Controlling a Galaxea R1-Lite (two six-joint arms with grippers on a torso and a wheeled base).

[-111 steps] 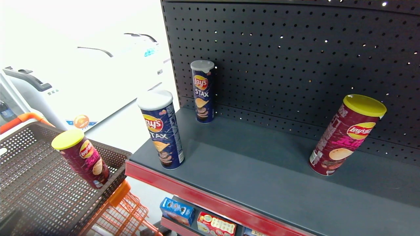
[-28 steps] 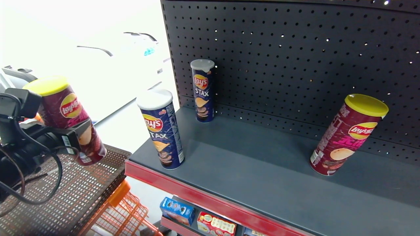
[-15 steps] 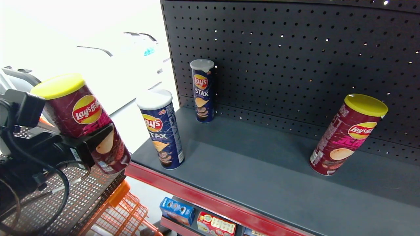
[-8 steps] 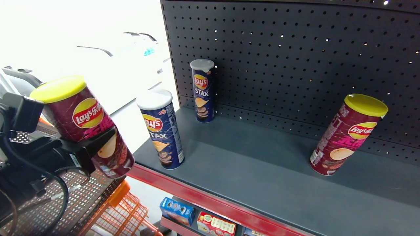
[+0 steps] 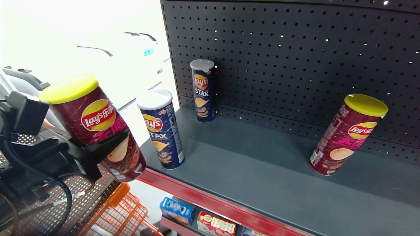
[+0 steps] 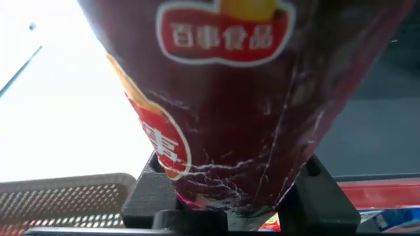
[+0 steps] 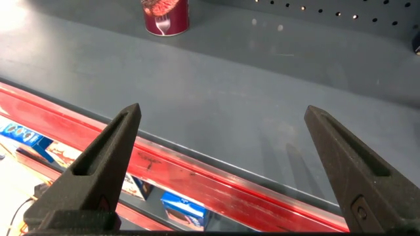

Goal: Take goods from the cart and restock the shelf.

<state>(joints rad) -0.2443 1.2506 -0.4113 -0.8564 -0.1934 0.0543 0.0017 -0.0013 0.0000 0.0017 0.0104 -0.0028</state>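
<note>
A maroon chip can [image 5: 98,124] with a yellow lid hangs tilted above the brown cart basket [image 5: 78,203], just left of the shelf's front corner. My left gripper [image 5: 100,149] is shut on its lower half; in the left wrist view the can [image 6: 249,98] sits between the black fingers [image 6: 146,196]. A second maroon can [image 5: 347,134] stands at the right of the grey shelf [image 5: 249,167], its base [image 7: 165,14] also in the right wrist view. My right gripper [image 7: 223,111] is open over the shelf's front edge, holding nothing.
Two blue chip cans stand at the shelf's left end, one near the front [image 5: 160,131], one by the pegboard [image 5: 202,91]. The shelf has a red front lip [image 5: 203,200]. Small boxes [image 5: 177,211] lie on the lower shelf. Bare shelf lies between the blue cans and the maroon one.
The maroon can stood in the cart basket earlier. My left gripper took hold of it, lifted it, and has carried it right, toward the shelf's front corner.
</note>
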